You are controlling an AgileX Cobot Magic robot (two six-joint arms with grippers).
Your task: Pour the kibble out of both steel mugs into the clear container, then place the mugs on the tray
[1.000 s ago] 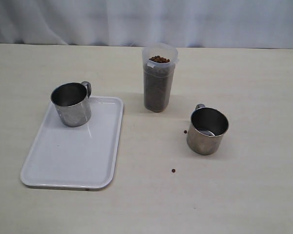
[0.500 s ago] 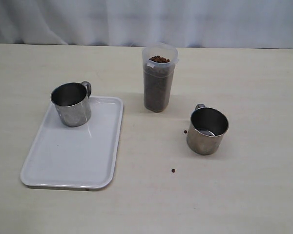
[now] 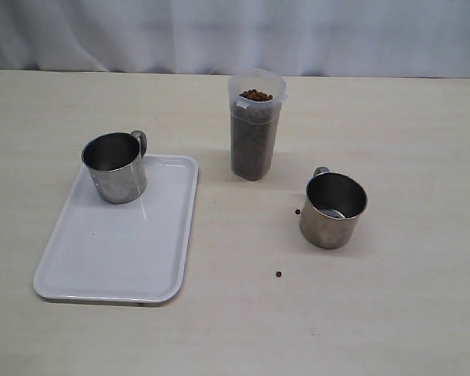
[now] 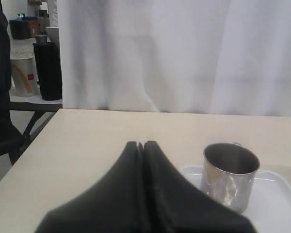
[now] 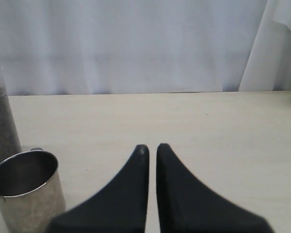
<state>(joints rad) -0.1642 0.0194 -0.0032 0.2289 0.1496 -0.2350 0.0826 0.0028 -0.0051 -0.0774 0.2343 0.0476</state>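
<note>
One steel mug (image 3: 115, 166) stands upright at the far left corner of the white tray (image 3: 117, 251); it also shows in the left wrist view as the mug (image 4: 230, 175) on the tray (image 4: 281, 204). The second steel mug (image 3: 333, 209) stands on the table at the right and looks empty; the right wrist view has this mug (image 5: 26, 191). The clear container (image 3: 254, 125) stands at the back middle, nearly full of kibble (image 3: 255, 95). My left gripper (image 4: 143, 144) is shut and holds nothing. My right gripper (image 5: 152, 147) is shut with a thin slit, also holding nothing. Neither arm appears in the exterior view.
Two stray kibble pellets lie on the table, one (image 3: 297, 211) beside the right mug and one (image 3: 278, 274) nearer the front. A white curtain (image 3: 235, 35) hangs behind the table. Beyond the table's left edge stand dark containers (image 4: 47, 70).
</note>
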